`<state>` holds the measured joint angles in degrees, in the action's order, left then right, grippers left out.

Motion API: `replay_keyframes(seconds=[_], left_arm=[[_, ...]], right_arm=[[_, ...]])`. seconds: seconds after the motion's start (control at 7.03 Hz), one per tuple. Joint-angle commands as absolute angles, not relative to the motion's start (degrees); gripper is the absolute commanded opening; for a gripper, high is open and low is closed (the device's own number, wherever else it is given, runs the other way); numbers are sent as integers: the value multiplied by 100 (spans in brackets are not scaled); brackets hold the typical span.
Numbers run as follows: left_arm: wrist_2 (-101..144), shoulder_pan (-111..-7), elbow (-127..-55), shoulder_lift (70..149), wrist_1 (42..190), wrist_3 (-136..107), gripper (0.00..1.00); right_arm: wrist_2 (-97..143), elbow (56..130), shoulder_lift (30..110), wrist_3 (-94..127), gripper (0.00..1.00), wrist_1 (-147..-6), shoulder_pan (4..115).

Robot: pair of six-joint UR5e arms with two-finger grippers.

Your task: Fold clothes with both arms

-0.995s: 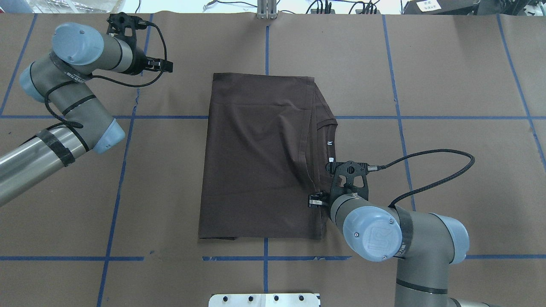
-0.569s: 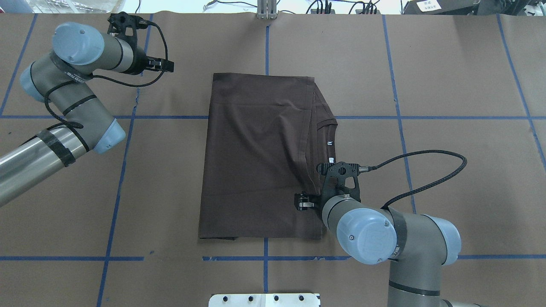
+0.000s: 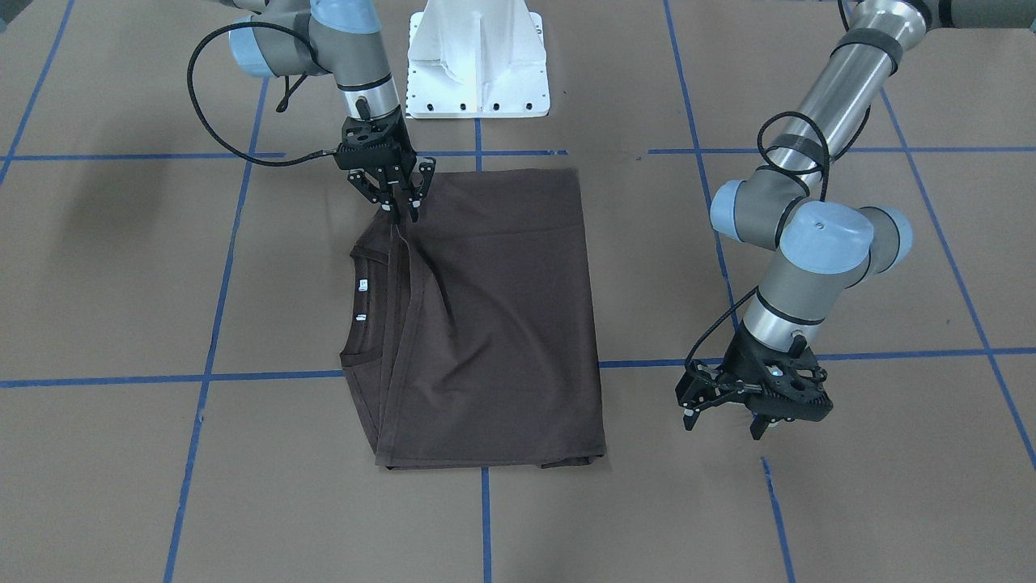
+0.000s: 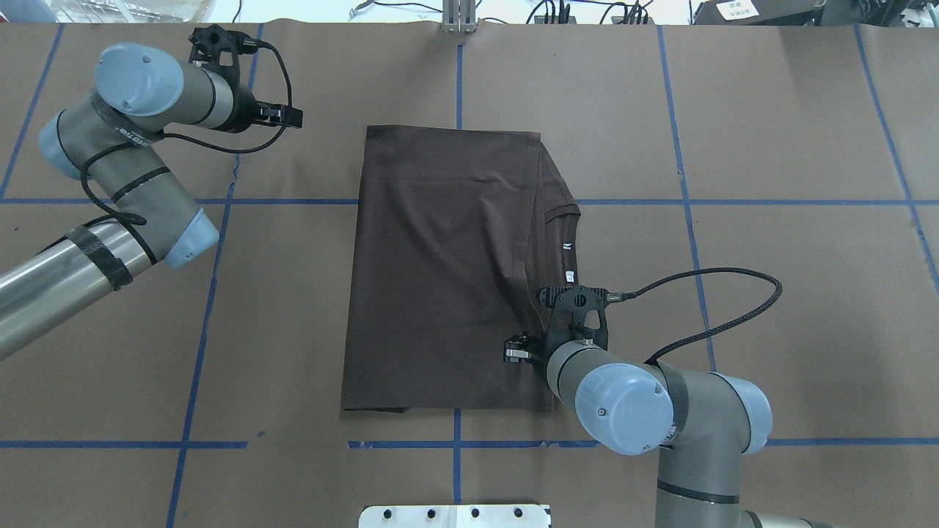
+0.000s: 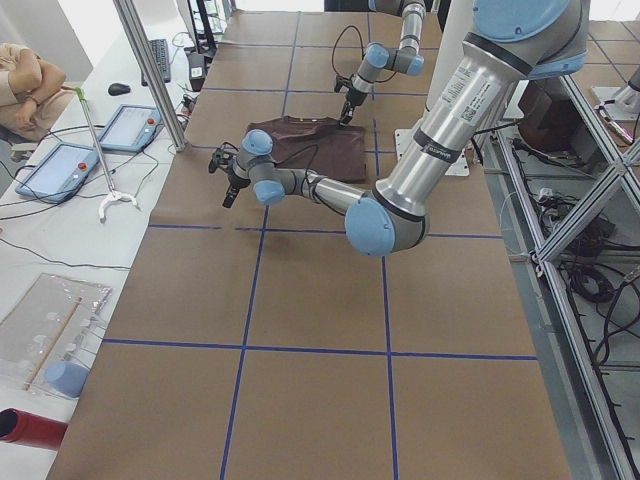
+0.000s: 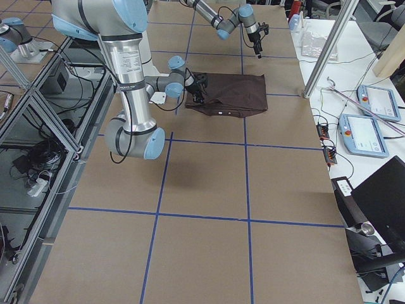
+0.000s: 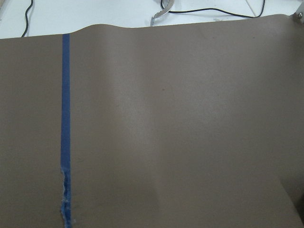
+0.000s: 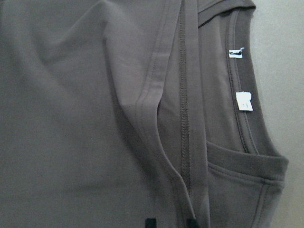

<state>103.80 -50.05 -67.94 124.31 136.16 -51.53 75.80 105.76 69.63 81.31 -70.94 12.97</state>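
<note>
The dark brown T-shirt (image 4: 440,271) lies folded into a rectangle mid-table, with its collar (image 8: 247,166) and white neck tags (image 8: 243,101) showing along one side. My right gripper (image 3: 402,212) points down at the shirt's near corner beside the collar and is partly open over the folded hem (image 8: 183,118). A raised ridge of cloth runs from there. The same gripper (image 4: 515,350) sits over the shirt's near right part in the overhead view. My left gripper (image 3: 722,427) hangs open over bare paper, well clear of the shirt's far edge, holding nothing. Its wrist view shows only table paper.
Brown paper with blue tape lines (image 4: 213,293) covers the table. The white pedestal base (image 3: 477,57) stands at the robot's edge. A metal post (image 5: 150,70), tablets (image 5: 55,170) and a seated person (image 5: 30,85) are beyond the far edge.
My right gripper has slid leftward over the shirt's near right part, leaving the hem in place. The left arm has barely shifted.
</note>
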Motion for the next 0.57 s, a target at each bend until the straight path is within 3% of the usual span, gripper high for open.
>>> replay_keyframes(seconds=[0.0,0.43], left_arm=[[10380,-4983,-6794,12428,13623,-5185,100],[10371,-4975,-6794,12428,13614,-5186,100]], right_arm=[[7602,10591,6970,8060,31,-7162,1362],[7585,10556,6970,7779,33,-7355,1433]])
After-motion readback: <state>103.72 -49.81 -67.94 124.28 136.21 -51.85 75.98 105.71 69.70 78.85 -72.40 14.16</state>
